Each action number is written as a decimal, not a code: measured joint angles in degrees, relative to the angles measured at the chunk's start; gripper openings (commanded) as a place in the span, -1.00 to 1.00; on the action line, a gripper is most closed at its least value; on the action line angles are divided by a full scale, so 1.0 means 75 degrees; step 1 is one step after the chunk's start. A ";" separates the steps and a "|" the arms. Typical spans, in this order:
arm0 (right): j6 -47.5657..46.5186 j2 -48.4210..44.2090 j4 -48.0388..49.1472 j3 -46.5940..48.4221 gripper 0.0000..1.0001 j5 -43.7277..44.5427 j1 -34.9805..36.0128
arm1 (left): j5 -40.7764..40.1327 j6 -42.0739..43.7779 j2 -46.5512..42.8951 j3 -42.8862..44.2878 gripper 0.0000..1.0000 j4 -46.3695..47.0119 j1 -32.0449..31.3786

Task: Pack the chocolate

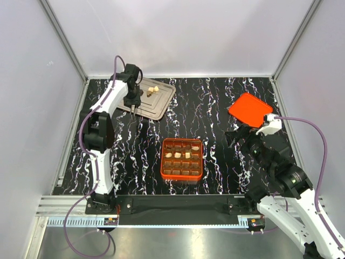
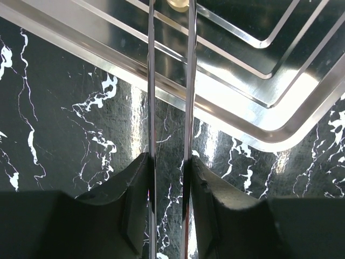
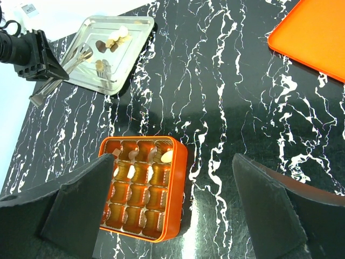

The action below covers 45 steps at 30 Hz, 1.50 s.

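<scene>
My left gripper (image 1: 133,103) is shut on a pair of metal tongs (image 2: 152,81) at the near left edge of the metal tray (image 1: 160,102). A cream chocolate piece (image 2: 178,4) shows between the tong blades at the top edge of the left wrist view; I cannot tell if it is pinched. Loose chocolate pieces (image 1: 153,90) lie on the tray, also in the right wrist view (image 3: 110,43). The orange box (image 1: 182,174) holds several pieces (image 1: 177,155) in its far rows. My right gripper (image 1: 241,136) is open and empty, above the table right of the box (image 3: 180,178).
The orange lid (image 1: 249,109) lies flat at the far right, also in the right wrist view (image 3: 312,38). Black marbled tabletop (image 1: 210,102) spans between tray, box and lid. Grey walls close in the back and sides.
</scene>
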 measured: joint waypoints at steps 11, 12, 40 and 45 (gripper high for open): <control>-0.0003 -0.0096 -0.0026 0.0000 0.99 0.0032 0.0000 | 0.0259 0.0195 -0.1428 -0.0568 -0.29 -0.0376 -0.0790; -0.0003 -0.0128 -0.0061 0.0003 0.99 0.0044 0.0000 | 0.0318 0.0224 -0.1763 -0.0749 -0.29 -0.0399 -0.0985; 0.0146 -0.0758 -0.1396 0.0574 0.99 0.0647 0.0000 | 0.1626 -0.1017 -0.6172 -0.5307 -0.29 0.0385 -0.5837; 0.0163 -0.0816 -0.1431 0.0606 1.00 0.0673 0.0000 | 0.1620 -0.1139 -0.6102 -0.5333 -0.29 0.0769 -0.5983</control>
